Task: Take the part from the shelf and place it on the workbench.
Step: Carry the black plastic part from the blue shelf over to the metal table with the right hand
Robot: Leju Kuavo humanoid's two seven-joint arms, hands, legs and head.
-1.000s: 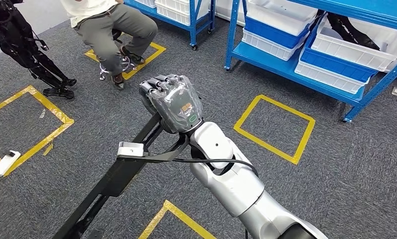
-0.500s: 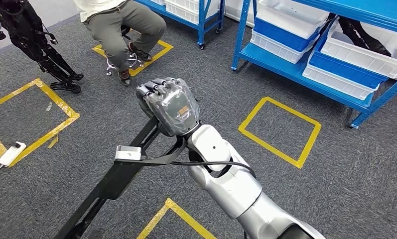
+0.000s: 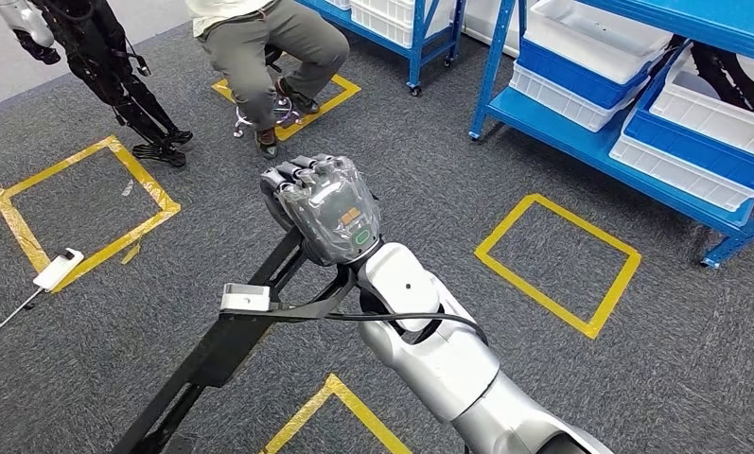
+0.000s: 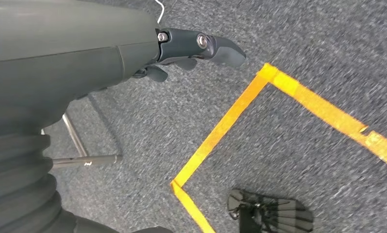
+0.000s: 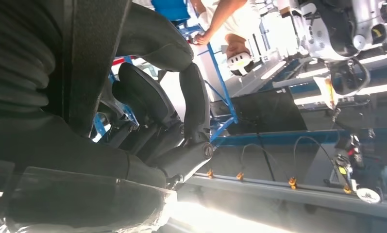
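In the head view my right hand (image 3: 324, 206) is raised in the middle of the picture, with its fingers wrapped around a long black part (image 3: 223, 342). The part slants down toward the lower left past the small white camera on my wrist. The right wrist view shows the same black part (image 5: 91, 53) running through the hand, with dark fingers (image 5: 195, 104) curled over it. My left hand (image 4: 191, 46) hangs above the grey carpet, its fingers loose and holding nothing.
A blue shelf (image 3: 581, 128) with white and blue bins stands at the upper right; one bin holds a black part (image 3: 732, 80). A person (image 3: 269, 38) sits on a stool ahead. Another robot's black legs (image 3: 117, 76) stand at the upper left. Yellow tape squares (image 3: 557, 260) mark the carpet.
The whole scene has slid to the right and tilted in the picture, so the camera has turned. My right hand and the black part stay in much the same place in view.
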